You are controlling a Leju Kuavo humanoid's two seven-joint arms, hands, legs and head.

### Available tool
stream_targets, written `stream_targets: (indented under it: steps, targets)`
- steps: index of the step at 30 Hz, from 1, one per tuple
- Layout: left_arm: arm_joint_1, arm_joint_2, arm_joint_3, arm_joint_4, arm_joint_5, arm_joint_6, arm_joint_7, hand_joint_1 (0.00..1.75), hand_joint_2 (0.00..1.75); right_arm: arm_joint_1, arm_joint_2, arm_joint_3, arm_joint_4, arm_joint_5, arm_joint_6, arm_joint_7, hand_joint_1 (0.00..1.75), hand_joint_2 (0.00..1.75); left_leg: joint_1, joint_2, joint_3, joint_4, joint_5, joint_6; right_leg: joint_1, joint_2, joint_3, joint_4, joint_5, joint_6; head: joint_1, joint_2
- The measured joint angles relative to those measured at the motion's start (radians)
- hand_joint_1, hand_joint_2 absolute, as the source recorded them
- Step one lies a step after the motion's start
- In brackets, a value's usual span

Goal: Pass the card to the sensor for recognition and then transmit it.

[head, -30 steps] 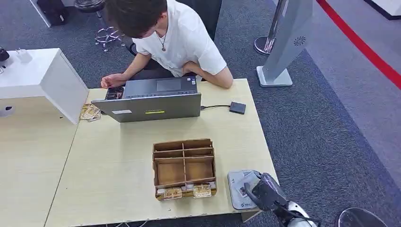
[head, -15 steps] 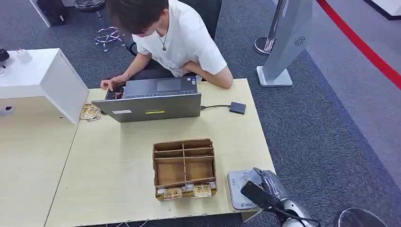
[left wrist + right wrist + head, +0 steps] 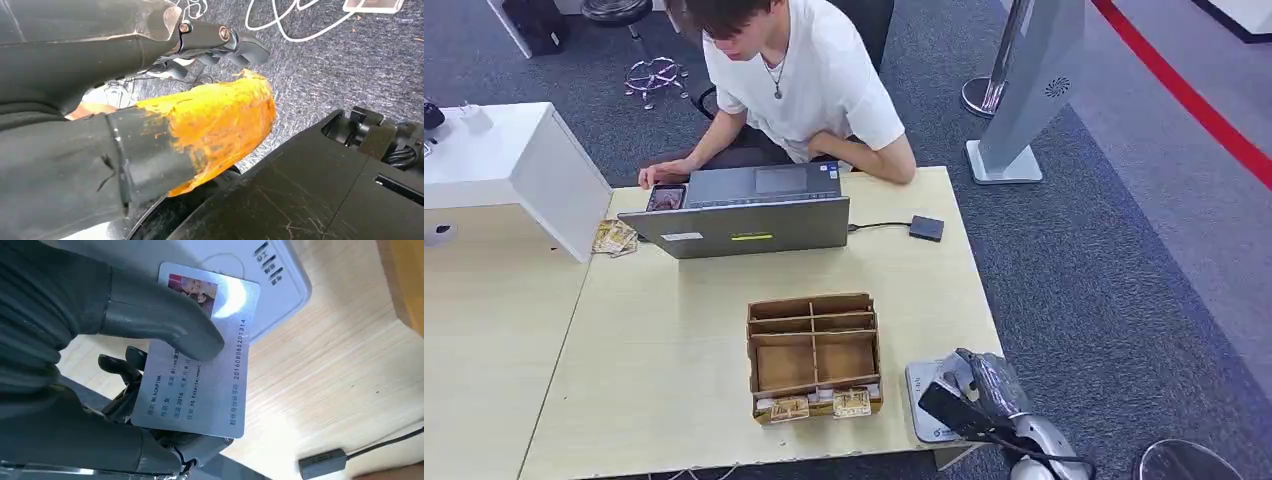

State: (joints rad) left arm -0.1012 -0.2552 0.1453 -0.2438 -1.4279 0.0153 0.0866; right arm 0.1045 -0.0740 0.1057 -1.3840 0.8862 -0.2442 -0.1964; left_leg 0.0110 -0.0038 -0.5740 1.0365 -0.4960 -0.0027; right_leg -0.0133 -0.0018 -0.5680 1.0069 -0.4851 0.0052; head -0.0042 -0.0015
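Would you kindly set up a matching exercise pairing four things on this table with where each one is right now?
Things:
1. card
2. card reader
3. wooden organizer
4. laptop

Places:
A. at the table's far edge, in front of the seated person
B. on the table's near right corner, under the right hand
C. pinched under the right hand's thumb, over the reader
D. mid-table, left of the reader, small cards standing in its front slot

Pairs: 1-C, 2-B, 3-D, 4-A
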Motion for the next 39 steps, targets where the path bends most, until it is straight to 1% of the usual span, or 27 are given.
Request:
stream_targets:
  steps: [4,7,10,14,18,24,32,39]
  targets:
    - [0.0,0.0,0.0,0.0,-0.002,-0.003,0.001,0.0,0.0,-0.007,0.0,0.0,0.006,0.033,-0.04,0.028,1.75,1.75,0.0,0.0,0.0,0.0,0.0,0.0,0.0,0.0,0.0,0.0,0.0,0.0,0.0,0.0]
    - [0.0,-0.001,-0.001,0.0,-0.008,-0.006,0.002,0.0,0.0,-0.012,0.0,0.0,0.006,0.07,-0.086,0.05,1.75,1.75,0.0,0.0,0.0,0.0,0.0,0.0,0.0,0.0,0.0,0.0,0.0,0.0,0.0,0.0]
    - [0.0,-0.002,-0.004,0.0,-0.01,-0.008,0.002,0.0,0.0,-0.015,0.002,0.0,0.005,0.103,-0.134,0.058,1.75,1.75,0.0,0.0,0.0,0.0,0.0,0.0,0.0,0.0,0.0,0.0,0.0,0.0,0.0,0.0]
    - [0.0,-0.004,-0.006,0.0,-0.01,-0.015,0.002,0.0,0.0,-0.019,0.011,-0.008,-0.001,0.139,-0.204,0.063,1.75,1.75,0.0,0.0,0.0,0.0,0.0,0.0,0.0,0.0,0.0,0.0,0.0,0.0,0.0,0.0]
    - [0.0,-0.006,-0.009,0.0,-0.012,-0.018,0.002,0.0,0.0,-0.023,0.034,-0.027,-0.021,0.177,-0.28,0.063,1.75,1.75,0.0,0.0,0.0,0.0,0.0,0.0,0.0,0.0,0.0,0.0,0.0,0.0,0.0,0.0]
    - [-0.001,-0.006,-0.022,0.0,-0.018,-0.034,-0.002,0.0,0.0,-0.045,0.068,-0.043,-0.069,0.227,-0.371,0.053,1.75,1.75,0.0,0.0,0.0,0.0,0.0,0.0,0.0,0.0,0.0,0.0,0.0,0.0,0.0,0.0]
    - [-0.003,-0.006,-0.041,0.0,-0.03,-0.049,-0.005,0.0,0.0,-0.094,0.099,-0.035,-0.115,0.272,-0.419,0.043,1.75,1.75,0.0,0.0,-0.001,0.0,0.0,0.0,0.0,0.0,0.0,0.0,0.0,0.0,0.0,0.0]
    - [-0.007,-0.008,-0.053,0.0,-0.035,-0.061,-0.008,0.0,0.0,-0.153,0.116,0.035,-0.134,0.318,-0.425,0.049,1.75,1.75,0.0,0.0,-0.001,0.0,0.0,0.0,0.0,0.0,0.0,0.0,0.0,0.0,0.0,0.0]
